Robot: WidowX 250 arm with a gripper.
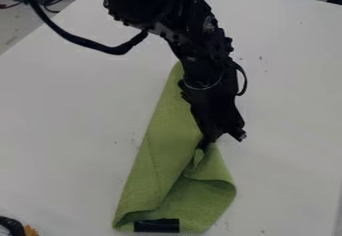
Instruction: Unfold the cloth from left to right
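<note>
The black gripper point(222, 134) hangs at the right edge of the green cloth point(155, 165), its lower end at a raised, creased part of the fabric. Long and narrow, the cloth runs from beneath the arm down to the bottom of the view. Its left part lies folded over, with a diagonal edge. The lower right part bulges outward in a rounded fold. Whether any fabric is held cannot be made out. The arm hides some of the cloth's upper right side.
A black block-like item point(157, 225) lies at the cloth's bottom edge. The white table point(60, 130) extends on both sides. A black and orange object point(29, 230) shows in the bottom left corner, and cables lie beyond the table at the upper left.
</note>
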